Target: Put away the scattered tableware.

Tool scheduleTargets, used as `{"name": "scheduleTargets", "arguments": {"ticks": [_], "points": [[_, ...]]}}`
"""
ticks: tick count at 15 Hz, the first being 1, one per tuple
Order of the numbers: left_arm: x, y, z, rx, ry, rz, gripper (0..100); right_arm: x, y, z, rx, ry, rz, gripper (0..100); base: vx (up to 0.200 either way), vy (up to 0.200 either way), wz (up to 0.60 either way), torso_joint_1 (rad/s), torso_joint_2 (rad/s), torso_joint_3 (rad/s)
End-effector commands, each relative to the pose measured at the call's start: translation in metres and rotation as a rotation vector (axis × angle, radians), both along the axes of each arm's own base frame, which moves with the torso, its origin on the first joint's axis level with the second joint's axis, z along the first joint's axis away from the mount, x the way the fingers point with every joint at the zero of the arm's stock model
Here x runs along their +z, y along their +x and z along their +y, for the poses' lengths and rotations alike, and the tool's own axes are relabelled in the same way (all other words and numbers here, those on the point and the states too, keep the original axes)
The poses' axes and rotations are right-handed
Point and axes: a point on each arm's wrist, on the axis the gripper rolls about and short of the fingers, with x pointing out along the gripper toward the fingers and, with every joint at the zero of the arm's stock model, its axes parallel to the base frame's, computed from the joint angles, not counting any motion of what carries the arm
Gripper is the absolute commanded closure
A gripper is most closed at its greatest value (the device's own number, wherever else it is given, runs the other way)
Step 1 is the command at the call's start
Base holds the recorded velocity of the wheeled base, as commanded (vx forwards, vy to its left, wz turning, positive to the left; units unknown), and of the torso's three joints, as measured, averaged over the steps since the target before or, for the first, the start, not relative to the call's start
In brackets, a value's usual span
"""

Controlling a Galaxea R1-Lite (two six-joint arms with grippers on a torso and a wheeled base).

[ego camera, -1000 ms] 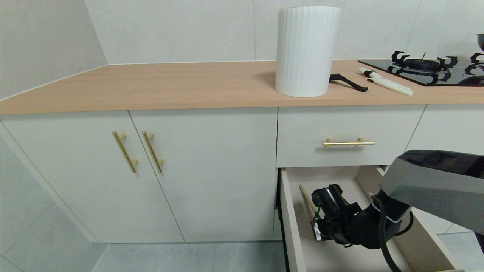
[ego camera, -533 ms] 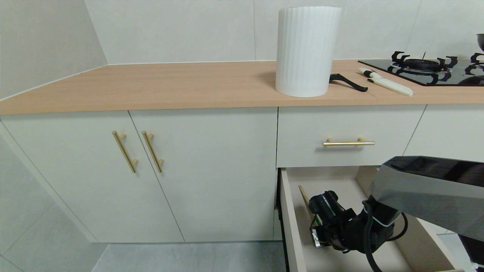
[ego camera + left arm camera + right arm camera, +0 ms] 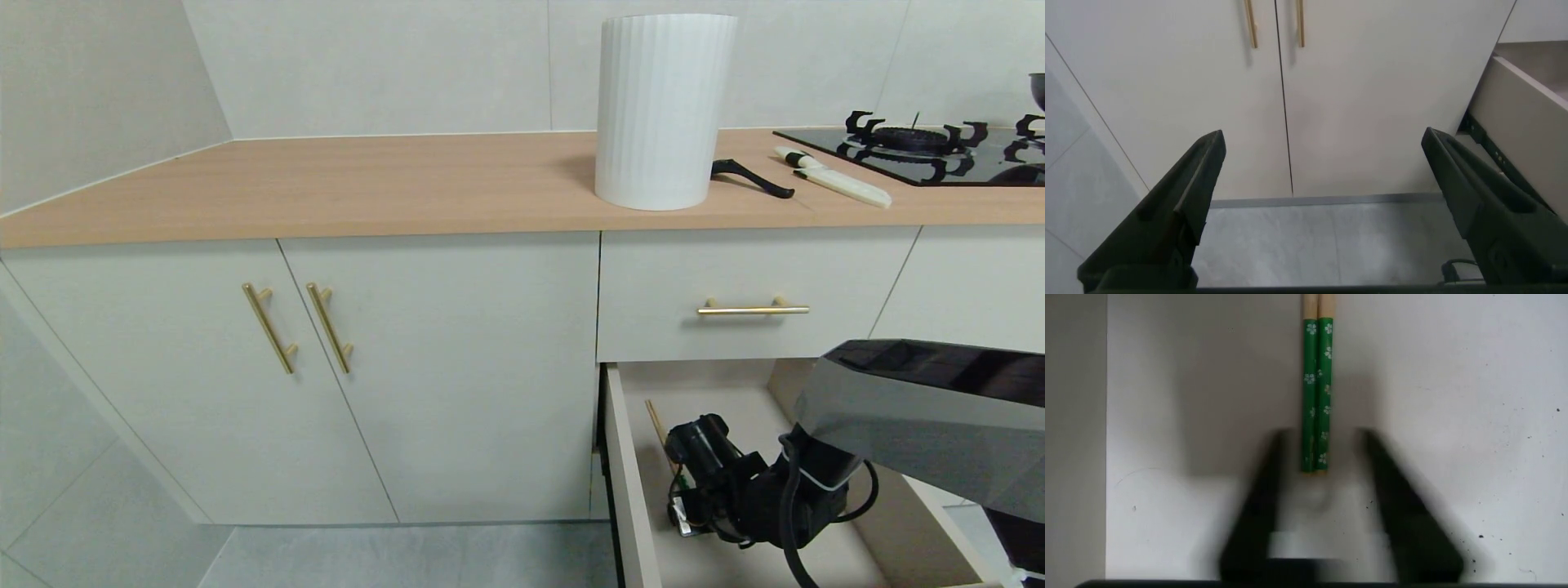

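Your right gripper is spread around the end of the chopsticks, which lie along the left edge of the open drawer, while your left gripper hangs spread before the cabinet doors.

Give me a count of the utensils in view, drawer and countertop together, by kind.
Chopsticks: 2
White knife: 1
Black-handled utensil, its working end hidden: 1
Total: 4
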Motion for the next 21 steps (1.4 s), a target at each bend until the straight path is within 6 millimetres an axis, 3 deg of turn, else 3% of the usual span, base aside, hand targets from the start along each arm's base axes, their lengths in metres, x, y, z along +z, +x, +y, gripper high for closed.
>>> {"name": "scheduleTargets", "arguments": {"ticks": [1,6,9,15,21], "points": [[0.0,0.0,0.0,0.0,0.0,0.002,0,0.001,0.0,0.0,0.0,0.003,-0.003,0,0.0,0.0,0.0,0.0,0.0,0.0],[0.0,0.0,0.0,0.0,0.0,0.002,0,0.014,0.0,0.0,-0.002,0.017,-0.032,0,0.0,0.0,0.0,0.0,0.0,0.0],[0.0,0.0,0.0,0.0,0.0,0.002,0,0.057,-0.001,-0.01,-0.034,0.053,-0.127,0,0.0,0.0,0.0,0.0,0.0,0.0],[0.0,0.0,0.0,0.0,0.0,0.002,0,0.149,0.0,-0.051,-0.131,0.156,-0.363,0,0.0,0.0,0.0,0.0,0.0,0.0],[0.0,0.0,0.0,0.0,0.0,0.002,0,0.18,-0.004,-0.073,-0.153,0.15,-0.448,0,0.0,0.0,0.0,0.0,0.0,0.0]]}}
